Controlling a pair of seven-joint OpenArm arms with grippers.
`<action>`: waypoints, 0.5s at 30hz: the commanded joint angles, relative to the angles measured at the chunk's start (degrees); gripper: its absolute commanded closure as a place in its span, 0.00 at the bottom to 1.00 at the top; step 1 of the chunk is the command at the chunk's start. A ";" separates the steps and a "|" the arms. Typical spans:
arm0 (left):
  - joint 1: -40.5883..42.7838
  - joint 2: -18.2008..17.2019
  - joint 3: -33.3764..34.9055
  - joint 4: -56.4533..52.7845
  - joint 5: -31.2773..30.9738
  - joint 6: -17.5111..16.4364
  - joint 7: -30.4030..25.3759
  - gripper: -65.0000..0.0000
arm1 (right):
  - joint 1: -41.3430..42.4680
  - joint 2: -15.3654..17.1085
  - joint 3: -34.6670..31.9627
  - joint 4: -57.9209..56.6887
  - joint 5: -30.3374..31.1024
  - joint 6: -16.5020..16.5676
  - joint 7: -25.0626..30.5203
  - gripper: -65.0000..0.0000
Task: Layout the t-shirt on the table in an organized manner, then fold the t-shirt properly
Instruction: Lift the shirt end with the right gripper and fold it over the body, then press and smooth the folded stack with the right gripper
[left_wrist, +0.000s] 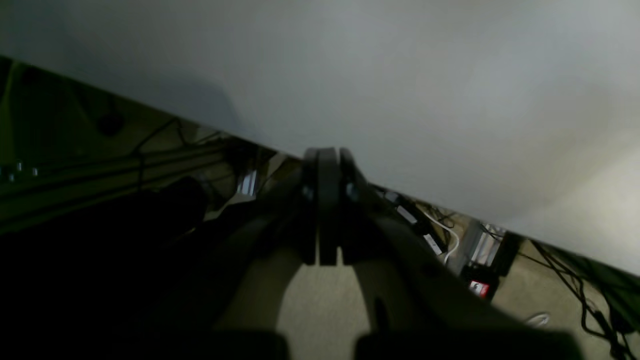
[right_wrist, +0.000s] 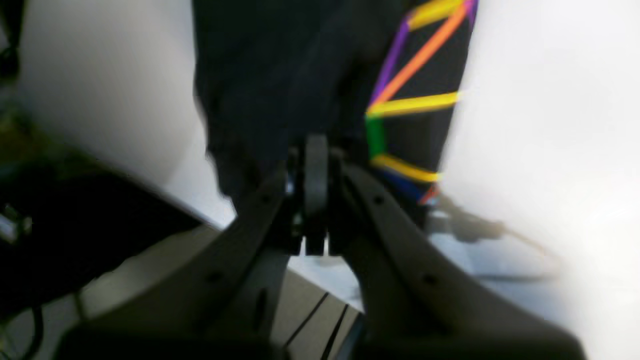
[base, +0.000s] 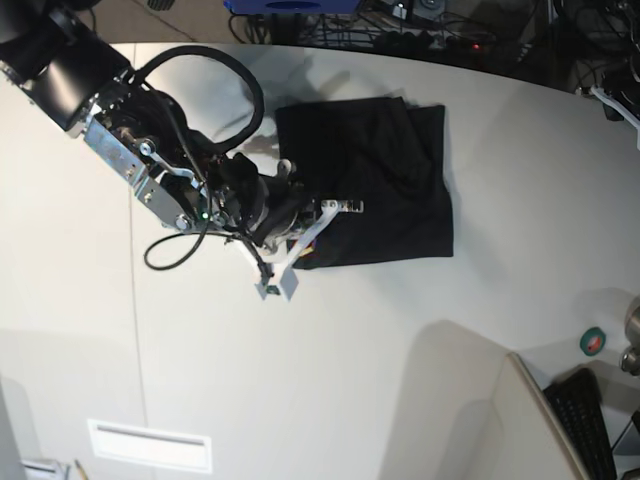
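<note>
The black t-shirt (base: 385, 180) lies folded into a rough rectangle on the off-white table (base: 400, 340), in the upper middle of the base view. My right gripper (base: 300, 232) is at the shirt's lower left corner. In the right wrist view its fingers (right_wrist: 315, 165) are pressed together above the dark fabric (right_wrist: 280, 75), just left of the rainbow line graphic (right_wrist: 405, 100). That picture is blurred. My left gripper (left_wrist: 327, 160) is shut with nothing between its fingers, and hangs past the table (left_wrist: 400, 75) edge. Only part of it shows in the base view.
A black keyboard (base: 585, 420) and a green tape roll (base: 592, 341) sit at the lower right, beside a raised pale panel (base: 470, 400). Cables and power strips (left_wrist: 440, 235) lie on the floor beyond the table edge. A thin seam (base: 135, 300) runs down the left side.
</note>
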 joint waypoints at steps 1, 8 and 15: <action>0.13 -1.11 -1.12 0.73 0.10 -0.49 -0.69 1.00 | 0.48 -0.09 1.56 -2.10 0.16 1.88 1.40 1.00; 0.22 -1.02 -1.74 0.73 0.10 -0.76 -0.69 1.00 | 0.39 -4.39 2.44 -16.07 0.07 10.76 1.75 1.00; 0.22 -0.94 -1.47 0.73 0.10 -0.76 -0.69 1.00 | 4.17 -9.67 2.35 -25.48 0.07 12.69 1.84 1.00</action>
